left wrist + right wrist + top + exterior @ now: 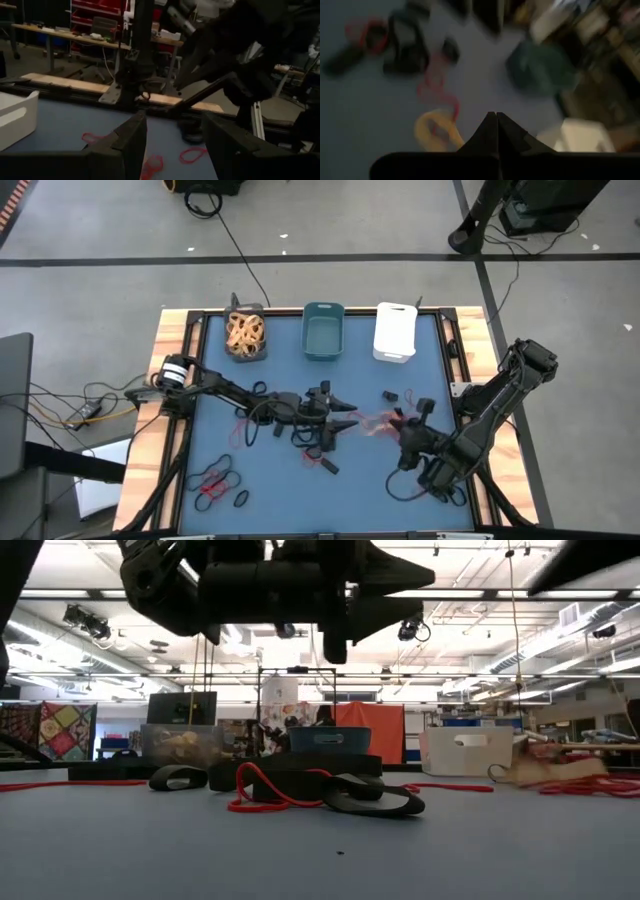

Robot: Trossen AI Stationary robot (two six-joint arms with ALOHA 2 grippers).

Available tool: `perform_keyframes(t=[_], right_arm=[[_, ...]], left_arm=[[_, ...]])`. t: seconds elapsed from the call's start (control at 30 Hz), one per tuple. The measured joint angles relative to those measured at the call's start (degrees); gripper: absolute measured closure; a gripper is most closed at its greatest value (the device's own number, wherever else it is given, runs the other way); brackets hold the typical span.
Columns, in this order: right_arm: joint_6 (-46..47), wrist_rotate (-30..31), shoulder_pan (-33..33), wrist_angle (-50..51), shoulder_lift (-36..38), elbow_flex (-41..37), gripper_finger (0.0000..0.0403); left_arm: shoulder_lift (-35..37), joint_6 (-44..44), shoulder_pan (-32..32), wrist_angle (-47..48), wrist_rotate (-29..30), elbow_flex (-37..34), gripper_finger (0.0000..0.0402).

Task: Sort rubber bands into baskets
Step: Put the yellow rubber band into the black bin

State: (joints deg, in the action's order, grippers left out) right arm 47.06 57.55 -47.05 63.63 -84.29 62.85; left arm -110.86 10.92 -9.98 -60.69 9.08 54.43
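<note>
Three baskets stand along the far edge: a dark grey basket (245, 335) holding tan rubber bands, a teal basket (323, 332) and a white basket (395, 332). Red and black rubber bands lie loose mid-table (378, 420) and in a pile near the left front (218, 485). My left gripper (175, 117) hovers open over the table's middle (352, 414), pointing level toward the right, with nothing between its fingers. My right gripper (496, 116) is shut and slants down over the bands right of centre (400, 420). A tan band (435, 132) lies just by its fingertips. My right gripper is shut with the tan band (451, 134) right beside its fingertips. The blur hides whether the fingers touch or pinch it. My left gripper touches nothing.
A black band lies far of the right gripper, and another (325, 463) lies near the centre front. Black cables loop along both arms. The blue mat (290, 510) has free room at the front centre and in front of the baskets.
</note>
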Motion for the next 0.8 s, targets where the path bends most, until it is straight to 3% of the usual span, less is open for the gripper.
perform_keyframes(t=[0.13, 0.23, 0.4, 0.5, 0.8], right_arm=[[-8.2, 8.8, 0.4, -7.2, 0.0, 0.1, 0.0401], [-10.8, 8.6, 1.4, -10.0, 0.0, 0.2, 0.0401], [-3.4, -7.9, 6.2, -11.8, 0.1, -1.9, 0.0382], [-5.0, -17.1, 7.9, -19.7, 0.1, -7.1, 0.0359], [-15.7, -27.9, 12.0, -44.0, 0.1, -20.7, 0.0287]], left_arm=[[-3.1, 0.2, 0.0, -0.2, 0.0, 3.3, 0.0208], [-4.3, 0.2, 0.0, 1.3, -0.3, 4.4, 0.0208], [-4.3, -0.6, -0.1, 4.2, -0.4, 4.5, 0.0208], [-4.3, -1.7, 0.0, 4.8, -1.3, 4.5, 0.0208], [-4.2, -1.8, 0.0, 8.9, -2.3, 4.5, 0.0208]])
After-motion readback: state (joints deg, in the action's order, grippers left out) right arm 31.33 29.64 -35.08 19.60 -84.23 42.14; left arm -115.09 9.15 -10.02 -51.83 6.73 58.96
